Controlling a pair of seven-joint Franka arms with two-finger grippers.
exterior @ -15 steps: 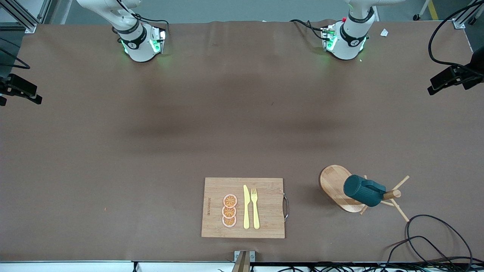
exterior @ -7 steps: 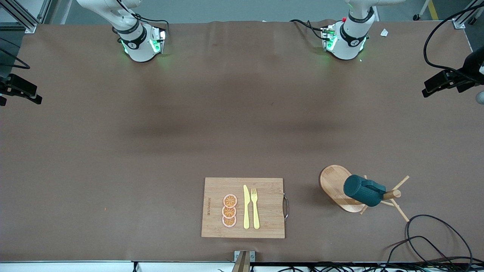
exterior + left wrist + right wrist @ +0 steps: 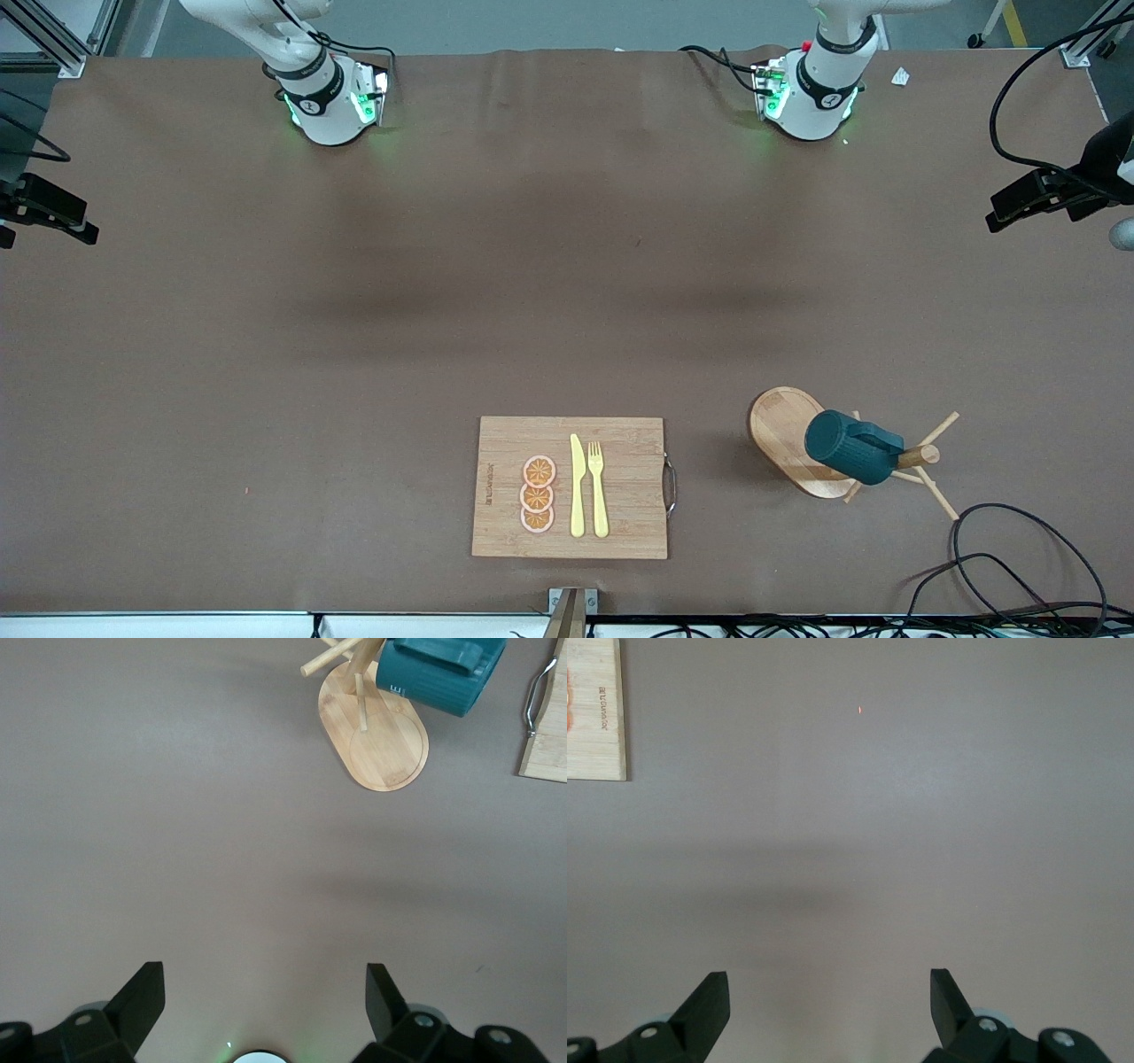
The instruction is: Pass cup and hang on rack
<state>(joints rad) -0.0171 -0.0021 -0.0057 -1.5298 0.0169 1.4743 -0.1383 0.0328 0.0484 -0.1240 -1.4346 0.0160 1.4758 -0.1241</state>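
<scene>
The dark teal cup (image 3: 852, 450) hangs by its handle on a peg of the wooden rack (image 3: 781, 427), which stands toward the left arm's end of the table, near the front camera. The left wrist view shows the cup (image 3: 438, 672) over the rack's oval base (image 3: 388, 749), well away from my left gripper (image 3: 264, 992). That gripper is open and empty, high over bare table by its own base. My right gripper (image 3: 829, 992) is also open and empty over bare table. Both hands show in the front view, as do the arms' bases.
A bamboo cutting board (image 3: 620, 443) with a yellow knife, fork and orange slices lies beside the rack, toward the right arm's end. Black cables (image 3: 1019, 558) loop near the rack. My black grippers hang at both table ends (image 3: 1032, 197).
The cup, the rack and the right arm have not moved. My left gripper has shifted slightly inward.
</scene>
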